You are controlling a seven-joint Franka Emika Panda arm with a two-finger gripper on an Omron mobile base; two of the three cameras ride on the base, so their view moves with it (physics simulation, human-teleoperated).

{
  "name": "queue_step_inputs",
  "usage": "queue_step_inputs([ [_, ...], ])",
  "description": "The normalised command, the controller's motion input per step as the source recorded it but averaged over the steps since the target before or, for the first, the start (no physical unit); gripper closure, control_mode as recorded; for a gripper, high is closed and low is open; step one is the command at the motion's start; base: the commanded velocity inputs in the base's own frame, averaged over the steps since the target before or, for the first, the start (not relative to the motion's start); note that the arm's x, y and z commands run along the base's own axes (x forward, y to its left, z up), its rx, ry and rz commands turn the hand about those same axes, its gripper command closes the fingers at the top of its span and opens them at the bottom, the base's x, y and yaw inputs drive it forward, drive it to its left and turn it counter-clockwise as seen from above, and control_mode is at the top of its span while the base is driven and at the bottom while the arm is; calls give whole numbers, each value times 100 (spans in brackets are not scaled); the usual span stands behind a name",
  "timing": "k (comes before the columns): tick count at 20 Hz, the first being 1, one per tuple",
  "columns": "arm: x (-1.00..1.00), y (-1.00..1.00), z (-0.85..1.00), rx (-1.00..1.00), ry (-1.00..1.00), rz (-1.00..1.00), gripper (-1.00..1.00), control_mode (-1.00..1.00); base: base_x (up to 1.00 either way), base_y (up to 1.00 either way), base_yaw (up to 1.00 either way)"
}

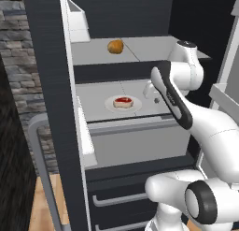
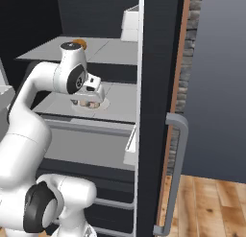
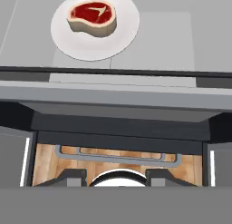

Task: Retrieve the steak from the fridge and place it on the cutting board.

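Observation:
The steak (image 1: 123, 101) (image 3: 92, 18), red with a pale rim, lies on a round white plate (image 1: 136, 105) (image 3: 68, 37) on the middle shelf (image 1: 95, 97) of the open fridge (image 1: 126, 10). My gripper (image 1: 152, 95) (image 2: 87, 102) hangs out in front of that shelf, short of the plate and apart from the meat. In the hand view its fingertips (image 3: 71, 177) stand apart with nothing between them, and the gripper (image 3: 115, 177) is open. In the right base view my hand covers most of the plate (image 2: 104, 104). The cutting board is out of view.
A round orange-brown lump (image 1: 115, 46) (image 2: 80, 42) sits on the upper shelf. White door bins (image 1: 77, 19) (image 2: 130, 25) hang on the open doors, which flank the arm. Dark drawers with bar handles (image 1: 116, 197) lie below. The door handle (image 2: 175, 173) juts out at right.

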Motion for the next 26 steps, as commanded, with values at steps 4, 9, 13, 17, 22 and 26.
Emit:
queue_step_inputs([
  [4, 5, 10, -11, 0, 0, 1, -100, -100, 0, 0, 0],
  [9, -1, 31, -24, -1, 0, 18, -100, -100, 0, 0, 0],
  [13, 14, 49, -16, 0, 0, 1, -100, -100, 0, 0, 0],
  [17, 33, 41, -13, 2, -3, -20, -100, -100, 0, 0, 0],
  [22, 41, 30, -24, 14, -2, -33, -100, -100, 0, 0, 0],
  [26, 30, 15, -19, 14, -1, -34, -100, -100, 0, 0, 0],
])
